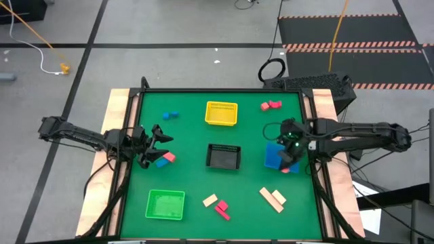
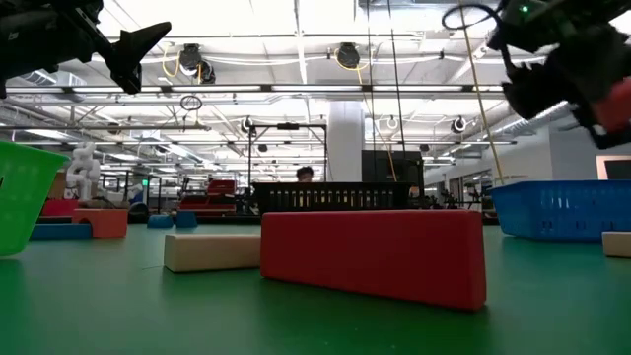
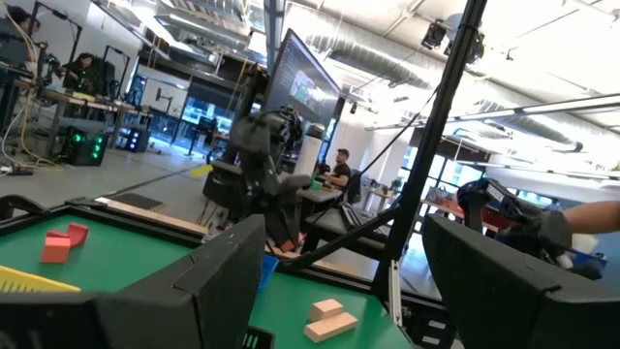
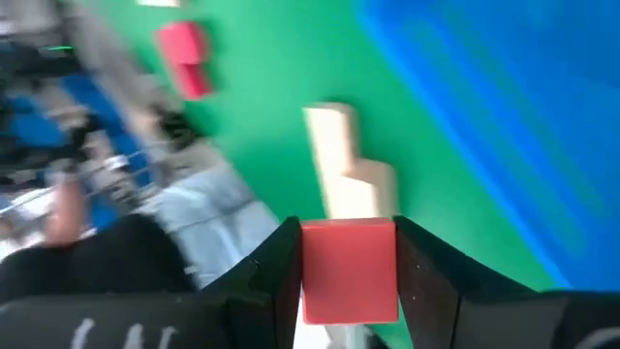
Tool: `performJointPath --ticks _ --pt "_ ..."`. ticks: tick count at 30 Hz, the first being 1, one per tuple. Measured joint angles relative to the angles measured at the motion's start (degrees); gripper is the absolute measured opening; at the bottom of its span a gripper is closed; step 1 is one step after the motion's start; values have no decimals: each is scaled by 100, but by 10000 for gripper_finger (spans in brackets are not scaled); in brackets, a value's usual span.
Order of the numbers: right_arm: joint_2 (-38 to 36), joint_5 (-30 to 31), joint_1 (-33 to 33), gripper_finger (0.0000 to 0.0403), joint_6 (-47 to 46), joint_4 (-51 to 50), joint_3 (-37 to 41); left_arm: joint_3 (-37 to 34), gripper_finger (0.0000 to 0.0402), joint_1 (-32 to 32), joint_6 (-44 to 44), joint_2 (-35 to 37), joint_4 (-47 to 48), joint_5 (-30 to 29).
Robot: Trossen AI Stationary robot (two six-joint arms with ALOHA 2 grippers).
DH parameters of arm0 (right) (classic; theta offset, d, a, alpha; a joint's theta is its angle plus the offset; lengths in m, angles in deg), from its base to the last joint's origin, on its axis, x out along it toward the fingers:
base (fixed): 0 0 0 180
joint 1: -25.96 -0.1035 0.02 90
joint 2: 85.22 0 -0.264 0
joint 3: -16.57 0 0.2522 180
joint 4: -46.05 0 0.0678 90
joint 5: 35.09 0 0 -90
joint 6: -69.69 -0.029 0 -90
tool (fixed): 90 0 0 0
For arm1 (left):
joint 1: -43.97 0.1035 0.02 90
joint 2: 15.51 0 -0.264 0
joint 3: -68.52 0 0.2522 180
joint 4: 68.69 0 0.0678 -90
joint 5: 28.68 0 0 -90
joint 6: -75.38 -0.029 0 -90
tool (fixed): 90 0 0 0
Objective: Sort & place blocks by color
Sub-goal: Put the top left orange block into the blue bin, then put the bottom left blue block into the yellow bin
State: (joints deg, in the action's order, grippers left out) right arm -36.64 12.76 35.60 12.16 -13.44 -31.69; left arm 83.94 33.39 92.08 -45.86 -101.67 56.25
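Two arms are over my green tabletop [image 1: 251,183], one from each side. My right gripper [image 4: 349,254] is clenched on a red block [image 4: 350,269], held between both fingers above the tabletop beside the blue basket [image 1: 274,155], near the right edge; in the high view that gripper [image 1: 290,161] sits just at the basket's near rim. Through the right wrist view I see two tan blocks [image 4: 341,170] lying together beneath the held one, and another red block [image 4: 182,53] farther off.

My left gripper [image 1: 157,144] hangs released, fingers spread wide, near the left edge, right above a blue and red block pair [image 1: 165,159]. Its fingers [image 3: 208,281] show dark and apart in the left wrist view, with nothing between them.

Elsewhere I count two small blue blocks [image 1: 170,115] toward the far left, a red pair [image 1: 270,105] at the far right corner, the yellow basket [image 1: 222,113] far centre, the black basket [image 1: 224,156] mid tabletop, and the green basket [image 1: 166,205] near left. A tan piece and red pieces [image 1: 217,205] lie at the near centre, and the tan pair [image 1: 273,198] lies near right. In the low view a long red bar [image 2: 375,254] fills the foreground with a tan bar [image 2: 212,251] just behind it
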Motion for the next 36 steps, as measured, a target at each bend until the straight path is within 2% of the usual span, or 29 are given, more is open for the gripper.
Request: performJointPath --ticks 5,12,21,30,36 --pt "0 676 -237 117 24 -767 0 1 278 1 1 0 0 1" --pt "0 1670 -377 126 15 -1200 0 0 278 -1 0 0 0 0" --pt "1 1870 -377 174 15 -1279 0 0 278 -1 214 0 -295 -187" --pt "2 2592 -375 220 269 -1284 0 0 278 1 982 -2 -455 -275" --pt "1 3101 -375 225 449 -1127 0 1 278 1 1575 -2 -452 -303"
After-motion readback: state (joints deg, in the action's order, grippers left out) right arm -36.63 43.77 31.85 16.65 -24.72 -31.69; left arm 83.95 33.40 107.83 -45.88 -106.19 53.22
